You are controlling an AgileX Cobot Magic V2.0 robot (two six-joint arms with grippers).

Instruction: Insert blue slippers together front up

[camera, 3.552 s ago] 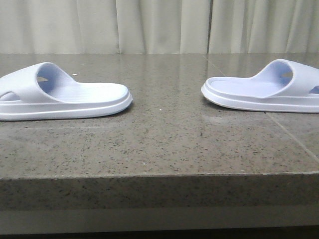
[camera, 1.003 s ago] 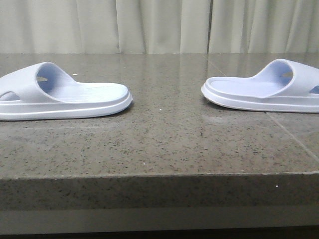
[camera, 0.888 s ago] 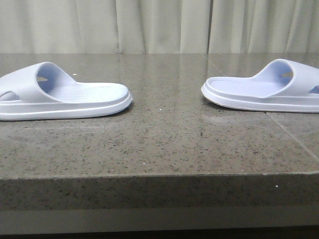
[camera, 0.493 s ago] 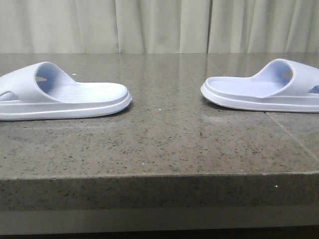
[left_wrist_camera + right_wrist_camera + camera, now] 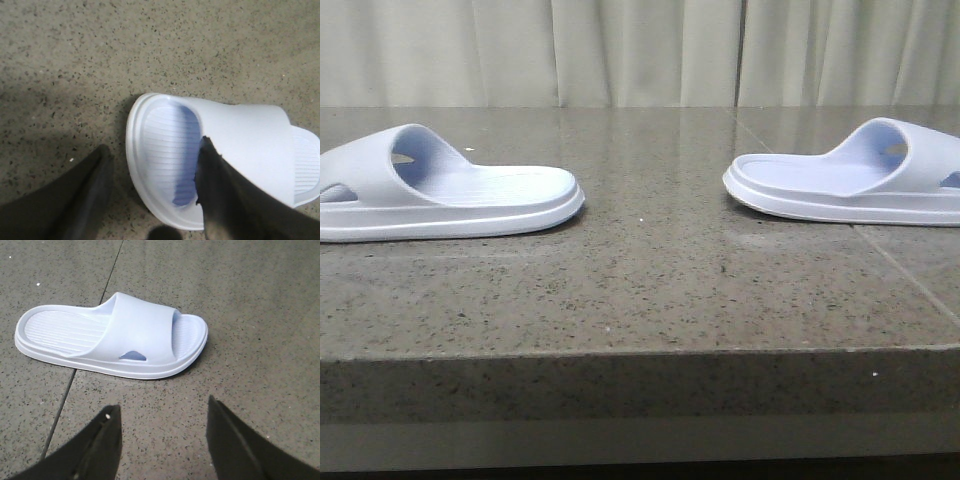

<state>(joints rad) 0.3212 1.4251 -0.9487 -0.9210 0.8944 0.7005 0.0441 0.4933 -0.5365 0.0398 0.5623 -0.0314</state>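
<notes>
On the speckled stone table [image 5: 650, 270], the two blue slippers are lying well apart, soles down: the left slipper [image 5: 445, 195] is sitting toward the left edge of the front view, the right slipper [image 5: 850, 180] toward the right, and their heel ends are facing each other across a wide stretch of stone. Neither one is tipped up or tucked into the other, so I would say the joining has not begun.

The left gripper [image 5: 150, 195] is hanging just over its slipper [image 5: 220, 155] with its jaws partly open and nothing held. One finger [image 5: 220, 200] is sitting over the ribbed footbed by the strap's edge, while the other is standing off to the side above bare stone; whether that finger is actually touching the foam, I cannot tell. To my eye it is lining up a grasp.

The right gripper [image 5: 160, 440] is partly open too, holding nothing, and it is poised near its slipper [image 5: 112, 335] without reaching it.

Pale curtains [image 5: 640, 50] are hanging behind the table. Everything is left to do: taking hold of both slippers, bringing them together and slotting them toe-up.
</notes>
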